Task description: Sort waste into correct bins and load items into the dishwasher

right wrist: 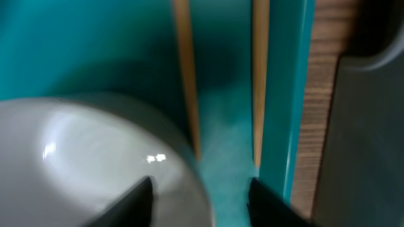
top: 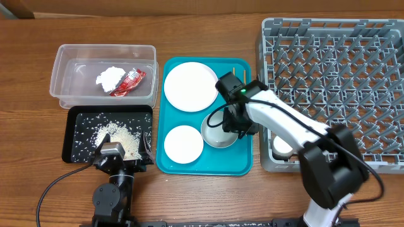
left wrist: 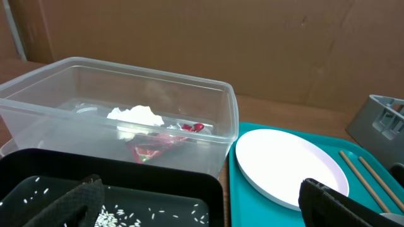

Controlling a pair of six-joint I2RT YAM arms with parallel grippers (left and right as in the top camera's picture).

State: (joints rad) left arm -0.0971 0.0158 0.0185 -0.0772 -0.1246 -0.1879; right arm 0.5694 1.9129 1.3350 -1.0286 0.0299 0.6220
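Observation:
The clear tub (top: pixel 63 69) holds the white tissue (top: pixel 111 77) and red wrapper (top: pixel 129 82); both also show in the left wrist view, tissue (left wrist: pixel 136 115) and wrapper (left wrist: pixel 154 144). The black tray (top: pixel 74 120) holds rice (top: pixel 120 133). The large plate (top: pixel 189 86), small plate (top: pixel 183 144) and pale bowl (top: pixel 214 133) lie on the teal tray (top: pixel 246 161). My right gripper (top: pixel 237 126) is open, its fingers (right wrist: pixel 202 202) astride the bowl's right rim (right wrist: pixel 76 157), next to two chopsticks (right wrist: pixel 186 75). My left gripper (left wrist: pixel 202 211) is open and empty at the black tray's near edge.
The grey dish rack (top: pixel 334 63) fills the right side, close beside the teal tray. A small white cup-like dish (top: pixel 282 146) sits at the rack's front left corner, partly under my right arm. Cardboard walls the far side.

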